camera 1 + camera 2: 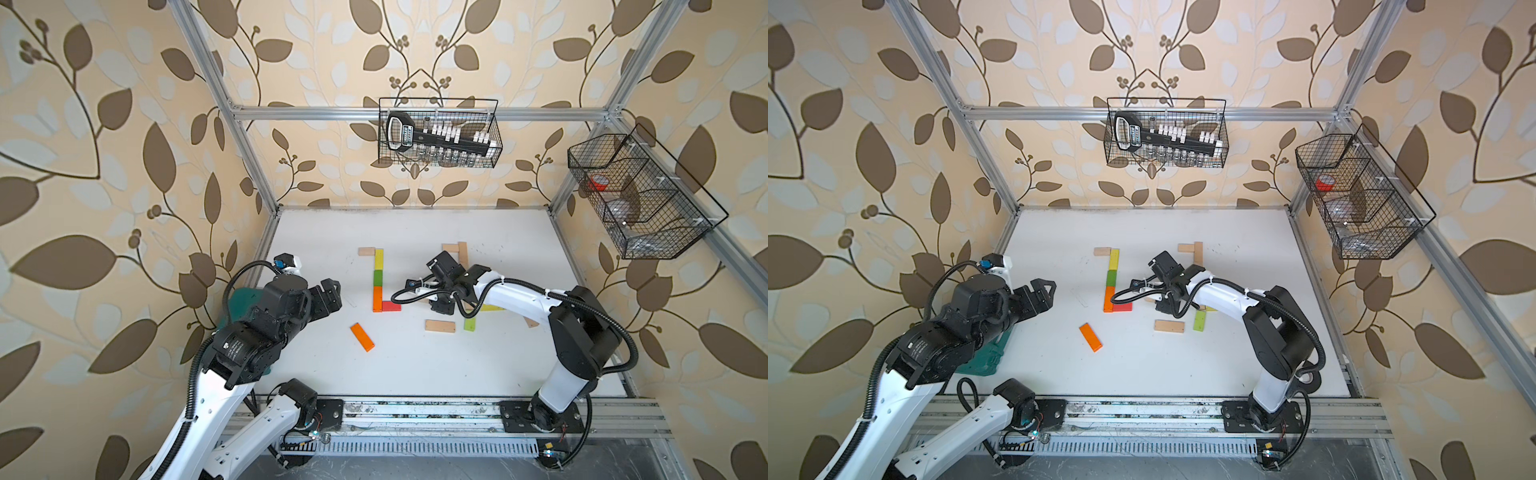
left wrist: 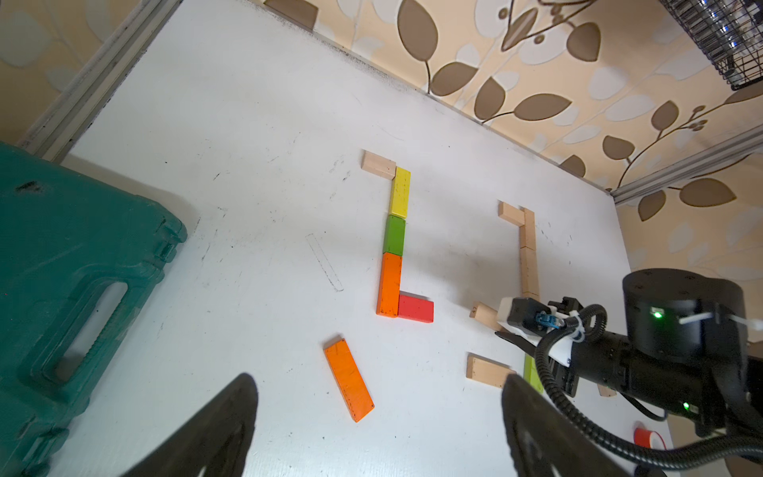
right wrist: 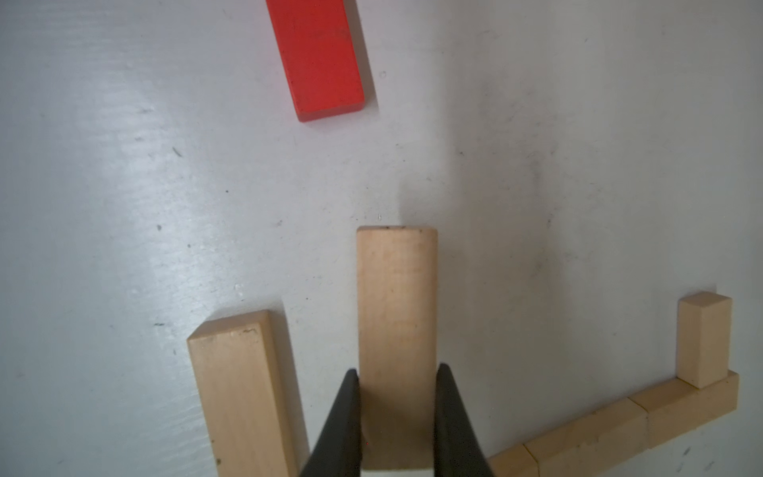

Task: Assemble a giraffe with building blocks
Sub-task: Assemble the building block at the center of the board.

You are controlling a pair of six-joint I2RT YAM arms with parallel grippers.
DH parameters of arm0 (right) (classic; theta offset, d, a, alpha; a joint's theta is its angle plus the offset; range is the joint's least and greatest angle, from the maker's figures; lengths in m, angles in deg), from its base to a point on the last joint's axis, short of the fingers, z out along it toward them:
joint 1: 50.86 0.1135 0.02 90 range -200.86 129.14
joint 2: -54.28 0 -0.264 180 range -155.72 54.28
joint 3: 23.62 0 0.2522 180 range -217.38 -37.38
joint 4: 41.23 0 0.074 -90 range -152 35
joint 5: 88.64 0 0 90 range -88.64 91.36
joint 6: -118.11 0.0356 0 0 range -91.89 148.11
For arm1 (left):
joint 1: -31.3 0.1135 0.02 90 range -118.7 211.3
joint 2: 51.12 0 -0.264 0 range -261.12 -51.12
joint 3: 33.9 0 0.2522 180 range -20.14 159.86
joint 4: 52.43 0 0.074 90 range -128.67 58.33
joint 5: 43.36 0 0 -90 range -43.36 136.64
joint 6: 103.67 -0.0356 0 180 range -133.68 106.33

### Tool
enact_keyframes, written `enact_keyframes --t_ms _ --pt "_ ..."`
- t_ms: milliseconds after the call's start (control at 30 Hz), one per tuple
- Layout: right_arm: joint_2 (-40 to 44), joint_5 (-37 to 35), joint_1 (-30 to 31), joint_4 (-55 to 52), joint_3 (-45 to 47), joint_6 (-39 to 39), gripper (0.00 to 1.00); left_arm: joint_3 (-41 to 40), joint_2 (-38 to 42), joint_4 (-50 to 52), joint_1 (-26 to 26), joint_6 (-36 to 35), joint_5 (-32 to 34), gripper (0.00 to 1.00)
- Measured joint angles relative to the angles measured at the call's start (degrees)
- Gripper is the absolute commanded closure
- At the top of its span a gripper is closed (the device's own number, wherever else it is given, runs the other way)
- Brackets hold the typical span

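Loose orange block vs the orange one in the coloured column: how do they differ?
Loose orange block lies diagonal; column orange block runs straight, end to end with the green block. Loose one touches nothing; column one has the red block against its side. Both lie flat, same orange.

White-shelled arm links (image 1: 515,293), black joint housings (image 1: 582,336), ribbed black cable conduits (image 1: 634,353), black base plates (image 1: 515,411); tapered black fingers (image 3: 338,421) of right gripper (image 3: 397,369).

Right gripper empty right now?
No, the right wrist view shows the right gripper shut on a plain wooden block, jaws pressed against its two long sides.
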Motion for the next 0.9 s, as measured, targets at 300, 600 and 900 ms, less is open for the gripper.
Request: enact_keyframes --t_ms 300,600,900 --pt "-5.7 1.2 0.6 -0.5 -1.5 -5.2 1.00 -0.2 -1.3 -0.1 0.0 -0.2 0.2 0.08" --pt "-9.4 2.2 1.2 -0.4 -5.7 -7.6 1.00 -0.2 -1.5 -0.3 0.0 -0.2 0.3 0.07" --pt "-10.9 2.8 2.8 -0.3 -7.3 -8.0 0.98 -0.2 -1.5 -0.3 0.0 -0.4 0.3 0.07"
